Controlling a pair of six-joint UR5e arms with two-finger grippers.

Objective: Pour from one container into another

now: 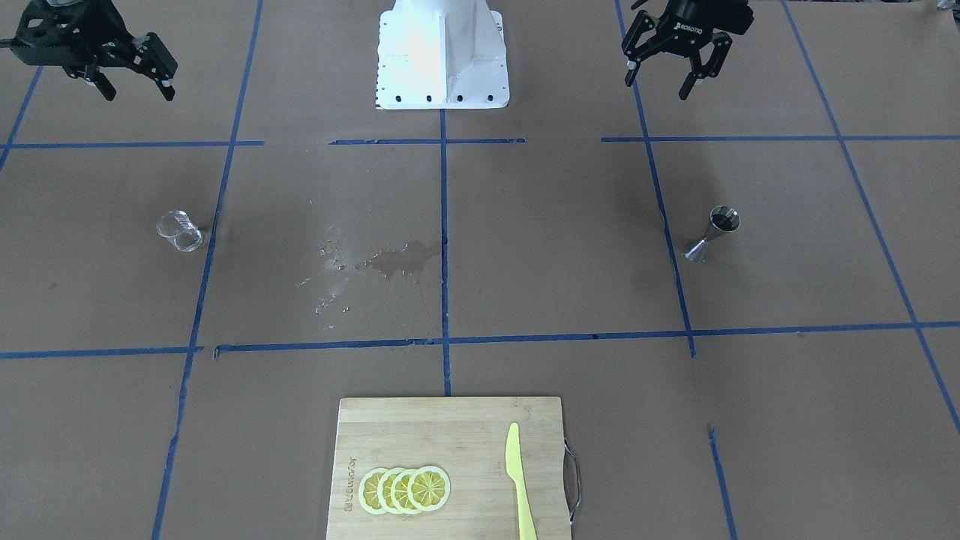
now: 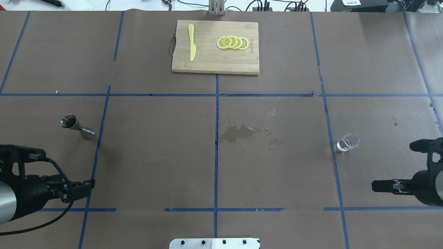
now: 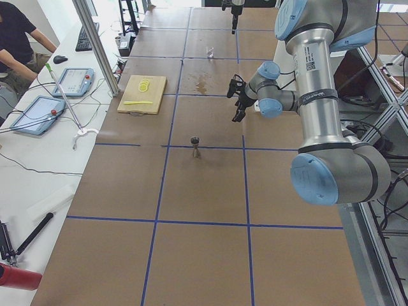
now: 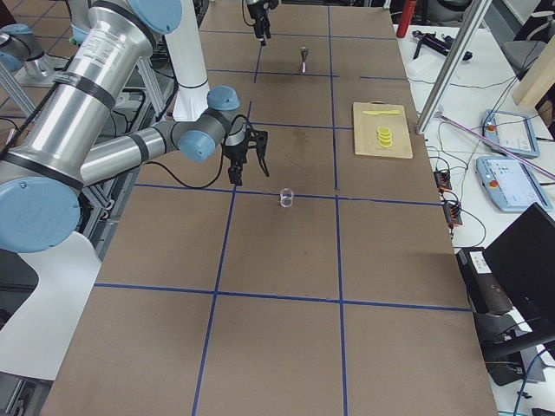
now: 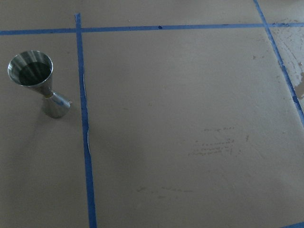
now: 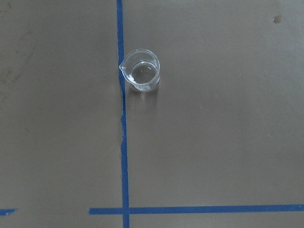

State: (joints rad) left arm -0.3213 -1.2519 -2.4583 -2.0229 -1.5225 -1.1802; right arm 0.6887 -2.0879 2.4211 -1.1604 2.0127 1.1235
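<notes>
Both arms hang back near the robot's base, high over the table (image 1: 562, 247), and neither holds anything. The left tool (image 1: 664, 84) has its fingers spread apart and empty. The right tool (image 1: 139, 90) is the same, fingers wide and nothing between them.

The cup (image 1: 180, 231) stands upright on the robot's right side of the table, just beside a blue tape line (image 6: 122, 142), well away from the right tool. From the right wrist view its small pouring lip points at the tape. I cannot tell how much is in it.

The jigger (image 1: 714, 234) stands upright far across on the robot's left side, near another tape line, with one cone opening upward and dark inside.

Between the two, near the middle of the table, there is a wet patch (image 1: 390, 259) with scattered droplets beside it.

At the far edge from the robot lies a wooden board (image 1: 450, 427) carrying a row of overlapping lemon slices (image 1: 405, 490) and a yellow knife (image 1: 519, 480).
</notes>
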